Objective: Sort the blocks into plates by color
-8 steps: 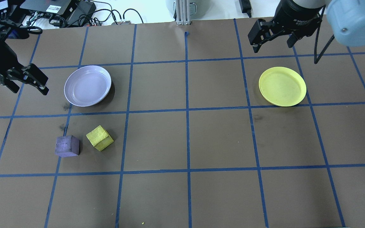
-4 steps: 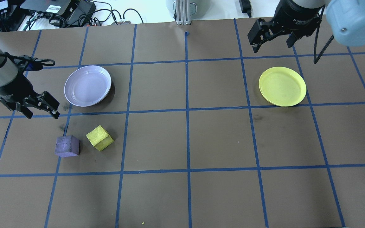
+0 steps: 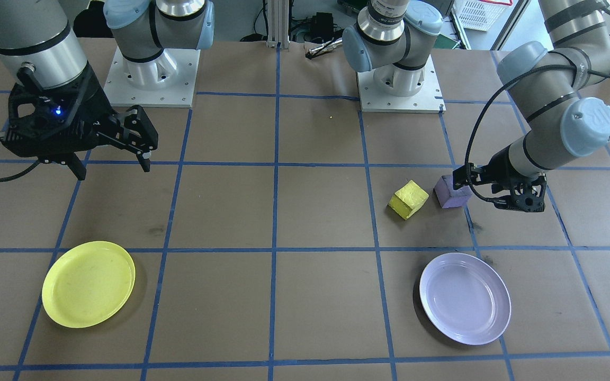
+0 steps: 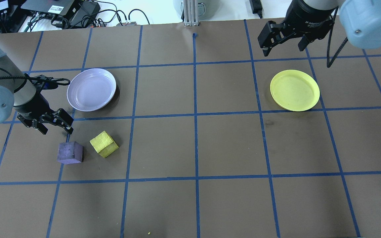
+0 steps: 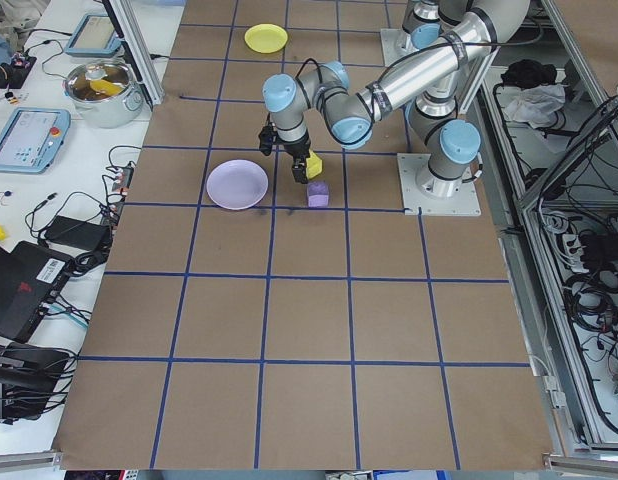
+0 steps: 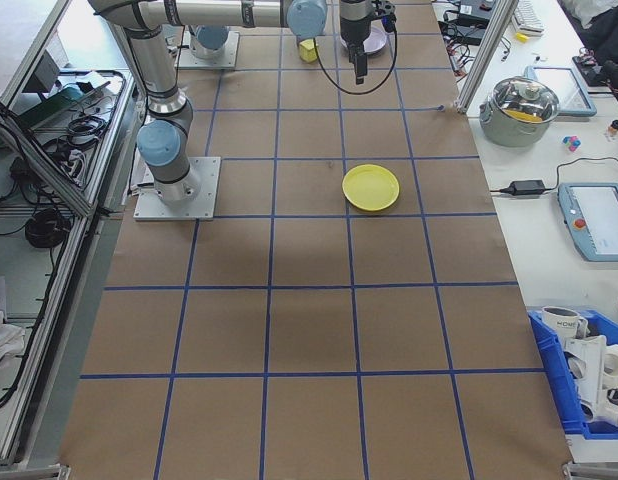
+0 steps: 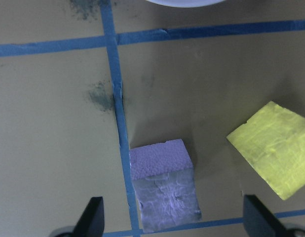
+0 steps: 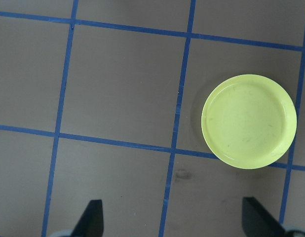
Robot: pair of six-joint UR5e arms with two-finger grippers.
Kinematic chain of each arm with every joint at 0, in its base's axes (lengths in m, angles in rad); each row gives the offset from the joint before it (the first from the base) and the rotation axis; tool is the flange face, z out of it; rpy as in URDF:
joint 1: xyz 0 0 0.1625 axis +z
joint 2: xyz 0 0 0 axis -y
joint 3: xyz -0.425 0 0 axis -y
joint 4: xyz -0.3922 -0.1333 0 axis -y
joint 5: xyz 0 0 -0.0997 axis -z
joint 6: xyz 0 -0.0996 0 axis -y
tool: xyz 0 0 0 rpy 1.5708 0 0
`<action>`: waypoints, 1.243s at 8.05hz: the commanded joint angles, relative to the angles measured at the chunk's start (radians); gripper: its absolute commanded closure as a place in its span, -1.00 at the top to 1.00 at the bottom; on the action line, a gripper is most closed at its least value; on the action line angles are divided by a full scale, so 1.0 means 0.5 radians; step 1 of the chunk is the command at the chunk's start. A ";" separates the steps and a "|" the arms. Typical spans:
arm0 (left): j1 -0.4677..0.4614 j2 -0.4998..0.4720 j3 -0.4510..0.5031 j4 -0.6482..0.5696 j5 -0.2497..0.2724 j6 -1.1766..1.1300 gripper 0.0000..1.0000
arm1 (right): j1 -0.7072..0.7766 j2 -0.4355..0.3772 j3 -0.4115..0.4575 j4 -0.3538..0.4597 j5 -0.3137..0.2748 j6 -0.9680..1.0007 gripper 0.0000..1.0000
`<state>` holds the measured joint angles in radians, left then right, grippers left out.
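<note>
Left wrist-mounted view frames the purple block (image 7: 164,185) between the two fingers (image 7: 92,216), which stand wide apart with nothing in them; the cube sits slightly nearer the left-hand fingertip than the other, and lies on the tabletop (image 4: 230,145) across a blue tape line (image 7: 120,128). The yellow block (image 7: 272,148) rests just beside it, apart from it, toward the other fingertip and turned at an angle. Judging from this, the step in hand is the approach to the purple block. To do it well, the left gripper (image 4: 55,124) should centre over the cube, square its fingers to the block's flat faces, and come down with that fingertip clear of the yellow block's nearest corner, or it may nudge it. The rough faces should grip well under a light squeeze. The lavender plate (image 4: 91,89) lies near, beyond the fingers, so the carry is short.

The right gripper (image 4: 283,38) hangs apart and empty well above the yellow plate (image 4: 294,90), with that plate ahead of its fingers in its own wrist view.

The tabletop is brown paper ruled by blue tape into squares, with a few dark smudges. Around it stand white benches with cables, tablets, a lidded pot (image 5: 101,88) and a blue bin (image 6: 589,385).
</note>
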<state>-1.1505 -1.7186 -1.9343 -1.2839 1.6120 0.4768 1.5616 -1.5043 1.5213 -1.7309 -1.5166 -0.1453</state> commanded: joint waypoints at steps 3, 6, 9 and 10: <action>0.055 -0.137 -0.104 0.144 -0.009 0.013 0.94 | 0.000 -0.004 0.001 0.023 0.005 -0.001 1.00; 0.058 -0.143 -0.202 0.166 -0.006 0.001 0.95 | 0.000 -0.004 0.001 0.023 0.008 -0.001 1.00; 0.080 -0.235 -0.203 0.172 -0.006 0.004 0.95 | 0.000 -0.004 0.001 0.023 0.005 -0.001 1.00; 0.095 -0.250 -0.200 0.172 0.006 0.007 0.95 | -0.003 -0.007 0.001 0.029 -0.013 -0.001 1.00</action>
<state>-1.1158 -1.8189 -2.0344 -1.1993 1.6095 0.4777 1.5616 -1.5065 1.5217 -1.7194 -1.5155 -0.1457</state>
